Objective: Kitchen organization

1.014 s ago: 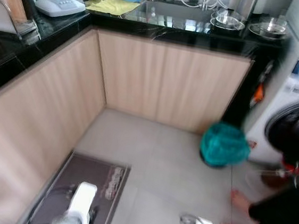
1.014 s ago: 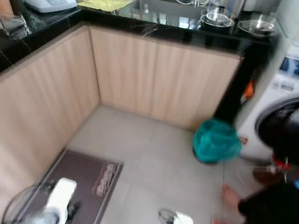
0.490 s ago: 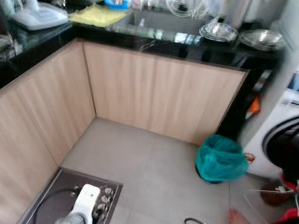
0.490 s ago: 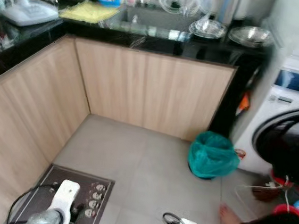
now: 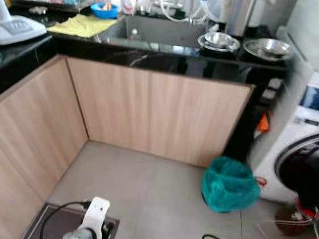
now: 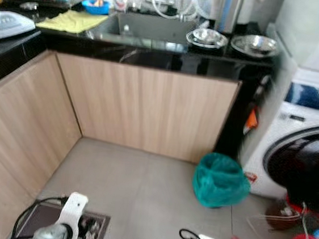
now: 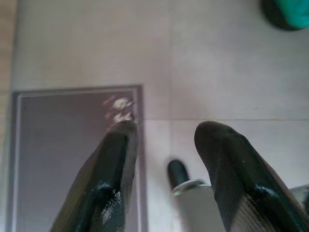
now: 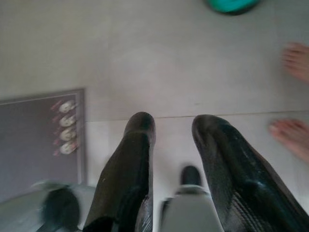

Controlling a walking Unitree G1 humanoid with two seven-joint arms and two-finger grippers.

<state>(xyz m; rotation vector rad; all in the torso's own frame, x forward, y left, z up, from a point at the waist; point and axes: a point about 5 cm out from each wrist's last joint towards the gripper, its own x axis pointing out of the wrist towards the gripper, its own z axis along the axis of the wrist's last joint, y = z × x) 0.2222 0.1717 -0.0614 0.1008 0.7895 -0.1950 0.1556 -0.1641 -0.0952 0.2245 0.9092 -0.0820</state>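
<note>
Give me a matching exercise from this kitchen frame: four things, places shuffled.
Things:
1. yellow cloth
2. green bin bag
3. steel bowls
4. dark mat

Places:
A. on the floor beside the washing machine
B. on the counter to the right of the sink
C. on the floor by the cabinets, under the left arm
D. on the counter to the left of the sink

Pairs: 1-D, 2-A, 3-B, 4-C

Soft daylight, glaring window, mild blur
</note>
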